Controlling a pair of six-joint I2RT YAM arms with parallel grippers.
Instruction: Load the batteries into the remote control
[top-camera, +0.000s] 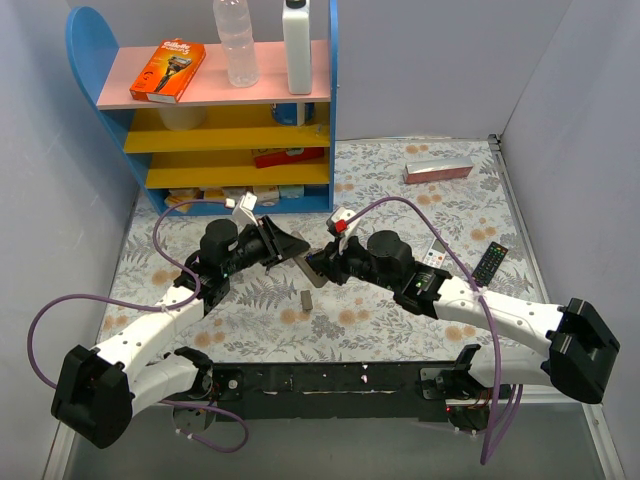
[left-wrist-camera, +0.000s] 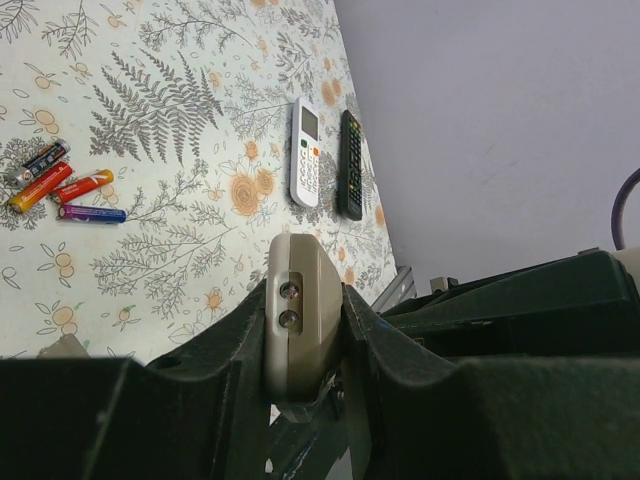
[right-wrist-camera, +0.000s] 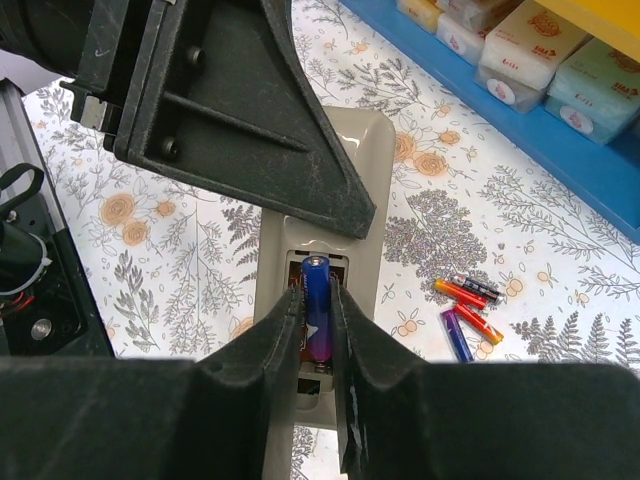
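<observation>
So, this was right in the middle of the insert step. The left jaws were clamped shut on one end of the squared-off, off-white plastic remote control (right-wrist-camera: 372, 150). They held it up off the flower-print desk (right-wrist-camera: 520, 200) with its back facing up and the battery bay uncovered. The right jaws were closed around a thin blue-purple cylinder battery (right-wrist-camera: 316, 275), which sat lengthwise in the bay with its top end near the bay's upper wall. Couldn't tell if it was fully seated or just resting on the contacts.

The other small red, orange and purple batteries (right-wrist-camera: 468, 295) lay in a loose bunch on the desk, well apart from the remote. A slim round-ended white remote (left-wrist-camera: 305, 150) and a black remote (left-wrist-camera: 350, 165) lay side by side further off, not involved.

My read on the next move: press the battery down flat until it seats, let go without dragging it back out, then fetch another from the bunch. The left side just needed to hold the remote steady. Polarity I couldn't check from these views.
</observation>
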